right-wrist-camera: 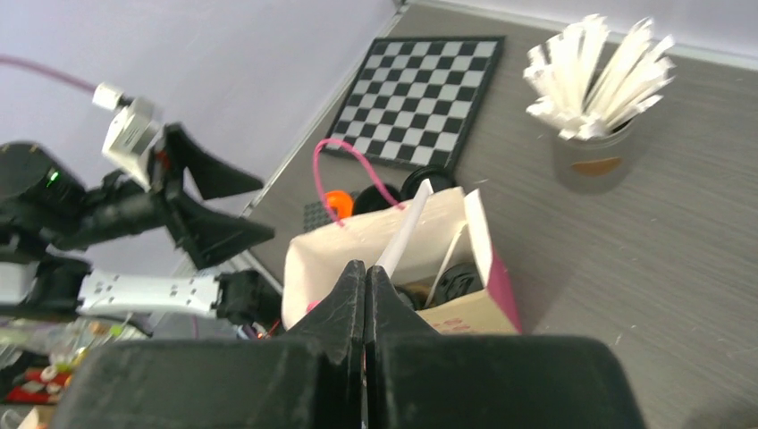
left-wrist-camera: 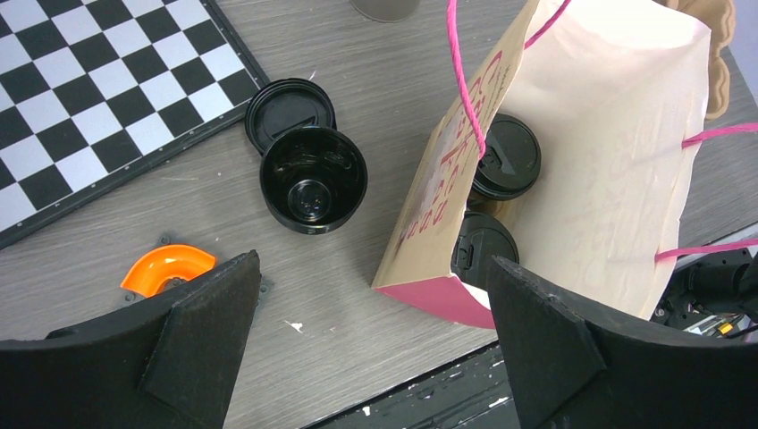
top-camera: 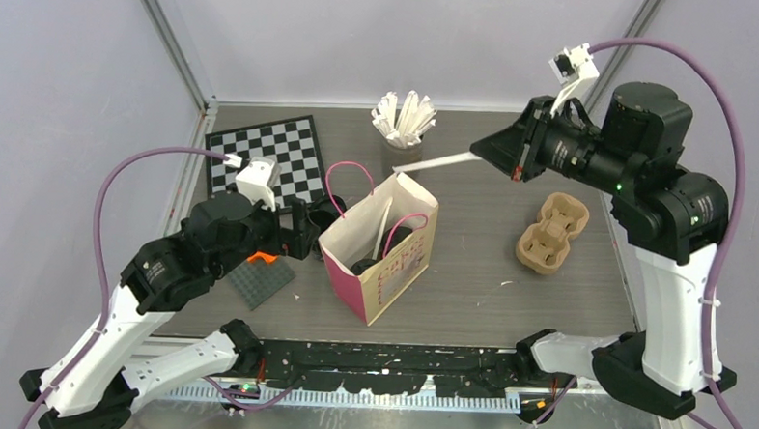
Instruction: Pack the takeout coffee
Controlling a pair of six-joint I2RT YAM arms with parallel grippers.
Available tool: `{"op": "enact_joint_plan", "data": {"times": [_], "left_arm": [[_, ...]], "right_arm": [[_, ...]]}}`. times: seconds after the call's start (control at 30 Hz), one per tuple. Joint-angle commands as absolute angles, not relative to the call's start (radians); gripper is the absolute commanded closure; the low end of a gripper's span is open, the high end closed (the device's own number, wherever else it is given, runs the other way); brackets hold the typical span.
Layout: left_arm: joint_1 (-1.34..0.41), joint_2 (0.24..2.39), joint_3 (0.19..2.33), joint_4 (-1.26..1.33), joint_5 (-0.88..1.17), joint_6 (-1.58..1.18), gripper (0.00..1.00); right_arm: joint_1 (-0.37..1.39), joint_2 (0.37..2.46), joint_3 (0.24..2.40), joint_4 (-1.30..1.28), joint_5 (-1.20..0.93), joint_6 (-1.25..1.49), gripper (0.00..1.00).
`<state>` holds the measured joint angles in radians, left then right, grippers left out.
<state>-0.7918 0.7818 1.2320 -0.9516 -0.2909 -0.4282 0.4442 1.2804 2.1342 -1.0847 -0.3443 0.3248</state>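
The pink paper bag (top-camera: 379, 248) stands open in the middle of the table. Two black lidded coffee cups (left-wrist-camera: 505, 156) (left-wrist-camera: 483, 246) sit inside it, with a white stick (top-camera: 383, 229) leaning in the bag. A third black cup (left-wrist-camera: 313, 179) stands open on the table left of the bag, its lid (left-wrist-camera: 288, 107) lying beside it. My left gripper (left-wrist-camera: 373, 264) is open and empty, above the table just left of the open cup. My right gripper (top-camera: 480, 149) is shut on a white wrapped stick (right-wrist-camera: 407, 228), held above the bag's far right, pointing towards its opening.
A grey cup of white wrapped sticks (top-camera: 404, 129) stands at the back. A chequered board (top-camera: 267, 152) lies at the back left. A brown pulp cup carrier (top-camera: 552, 227) lies right of the bag. An orange piece (left-wrist-camera: 165, 268) sits on a dark grey plate (top-camera: 260, 279).
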Motion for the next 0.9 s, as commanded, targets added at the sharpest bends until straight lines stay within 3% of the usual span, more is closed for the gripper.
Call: {"op": "enact_joint_plan", "data": {"times": [0.0, 0.37, 0.6, 0.87], "left_arm": [[-0.795, 0.787, 1.263, -0.889, -0.269, -0.41, 0.0], [-0.795, 0.778, 1.259, -0.893, -0.255, -0.417, 0.0], [-0.795, 0.75, 1.23, -0.892, -0.264, -0.431, 0.0], [-0.796, 0.722, 1.217, -0.885, -0.285, -0.436, 0.0]], "right_arm": [[0.449, 1.226, 2.099, -1.128, -0.478, 0.329, 1.0], [0.449, 1.245, 1.943, -1.089, -0.628, 0.391, 1.0], [0.466, 1.257, 1.777, -0.905, -0.707, 0.485, 1.0], [0.528, 1.41, 1.754, -0.898, -0.715, 0.481, 0.99]]}}
